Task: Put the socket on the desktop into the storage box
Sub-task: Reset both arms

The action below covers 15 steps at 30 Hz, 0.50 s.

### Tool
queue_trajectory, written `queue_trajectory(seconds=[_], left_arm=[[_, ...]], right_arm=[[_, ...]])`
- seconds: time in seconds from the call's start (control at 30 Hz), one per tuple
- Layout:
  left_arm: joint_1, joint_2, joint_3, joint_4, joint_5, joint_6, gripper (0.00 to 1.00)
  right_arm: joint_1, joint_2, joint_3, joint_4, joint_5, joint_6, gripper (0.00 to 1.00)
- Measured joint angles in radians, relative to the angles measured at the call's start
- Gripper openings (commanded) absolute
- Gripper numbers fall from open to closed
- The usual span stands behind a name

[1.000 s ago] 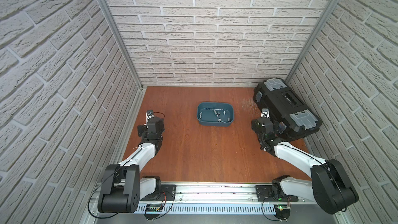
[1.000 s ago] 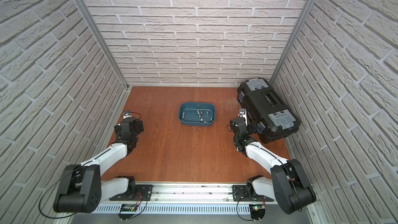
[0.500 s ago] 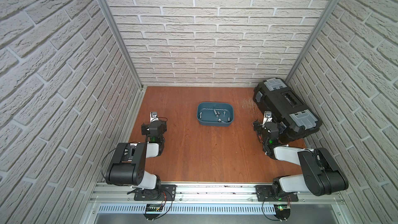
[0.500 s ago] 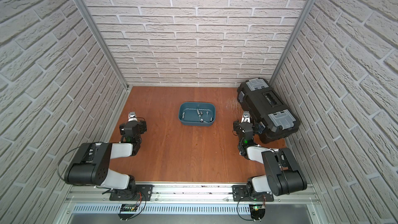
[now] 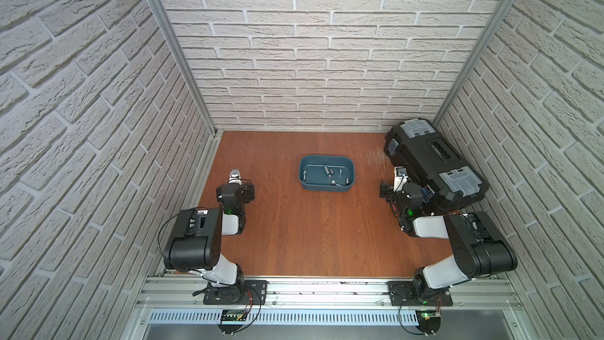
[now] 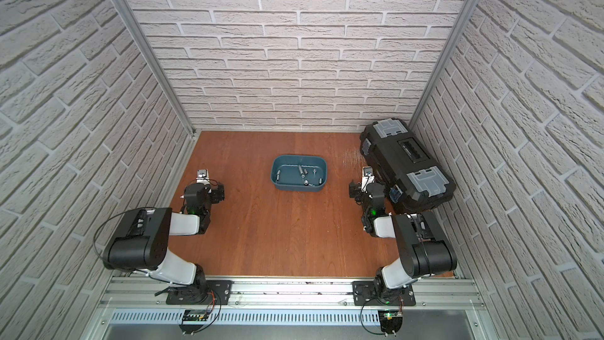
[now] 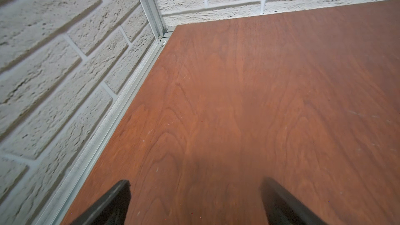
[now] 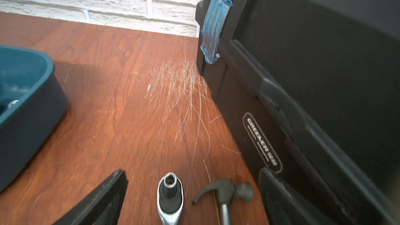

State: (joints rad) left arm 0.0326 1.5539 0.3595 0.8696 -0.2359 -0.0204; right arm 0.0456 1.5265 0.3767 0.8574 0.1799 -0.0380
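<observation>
The teal storage box [image 5: 327, 186] [image 6: 299, 188] stands mid-desktop [image 5: 310, 233] with several small metal sockets inside; its wall [image 8: 32, 109] also edges the right wrist view. My left gripper [image 5: 236, 191] [image 7: 194, 187] is open over bare wood near the left wall. Beside the black toolbox, my right gripper [image 5: 403, 191] [image 8: 192, 174] is open too. Between its fingers, on the wood, lie a chrome ratchet head [image 8: 170, 204] carrying a short dark socket [image 8: 170, 183] and a small hammer [image 8: 225, 191]. Both top views hide these under the arm.
A large black toolbox [image 5: 434, 165] [image 6: 405, 161] with grey latches lies at the right, close against the right gripper. Scratches mark the wood [image 8: 179, 87] between it and the box. Brick walls close three sides; an aluminium rail [image 5: 310, 289] runs along the front.
Both arms have swung forward and inward, away from the front rail, elbows rising, and the grippers have drawn slightly nearer. Both grippers stay open. The box and toolbox have not moved.
</observation>
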Motion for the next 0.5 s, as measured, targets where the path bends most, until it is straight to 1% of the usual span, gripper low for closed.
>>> queue_trajectory(seconds=[0.23, 0.5], left_arm=[[0.007, 0.0, 0.001, -0.002, 0.04, -0.003, 0.98], [0.012, 0.0, 0.011, -0.004, 0.055, -0.003, 0.98]], right_arm=[[-0.011, 0.0, 0.003, -0.031, -0.032, 0.0, 0.99], [-0.011, 0.0, 0.003, -0.032, -0.043, 0.0, 0.99]])
